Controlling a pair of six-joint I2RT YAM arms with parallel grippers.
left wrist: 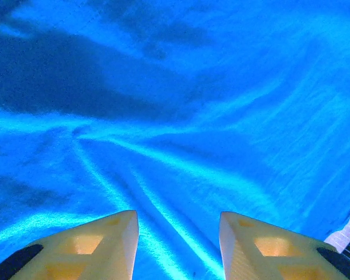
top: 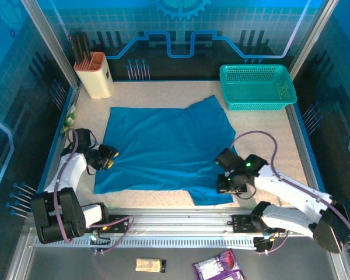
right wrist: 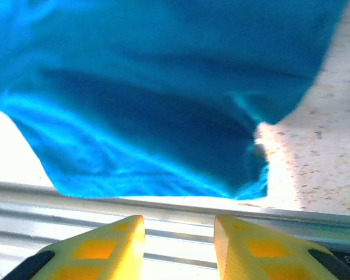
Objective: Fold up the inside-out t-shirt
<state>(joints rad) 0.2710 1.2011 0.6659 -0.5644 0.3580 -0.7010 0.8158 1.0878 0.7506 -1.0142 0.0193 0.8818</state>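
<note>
the left hand (left wrist: pixel 175 224) was released, its two yellow fingers (left wrist: pixel 105 245) standing apart with nothing between them, and just beyond them lay the creased blue cloth of the t-shirt (top: pixel 163 146). from above, this hand sat at the shirt's left edge, about midway along it. the right hand (right wrist: pixel 179 227) was released too, its fingers parted with only the metal rail (right wrist: pixel 163 198) showing through the gap; it sat at the shirt's near right corner, where a flap of cloth reached toward the rail. neither hand was grasping the cloth. the t-shirt lay spread nearly flat on the speckled desk (top: pixel 262 134), filling most of its middle, with another flap pointing toward the far right. a green mesh basket (top: pixel 256 87) stood at the far right corner, just beside that flap but apart from it. a beige holder (top: pixel 94 76) with dark handles stood at the far left corner, just apart from the shirt.
</note>
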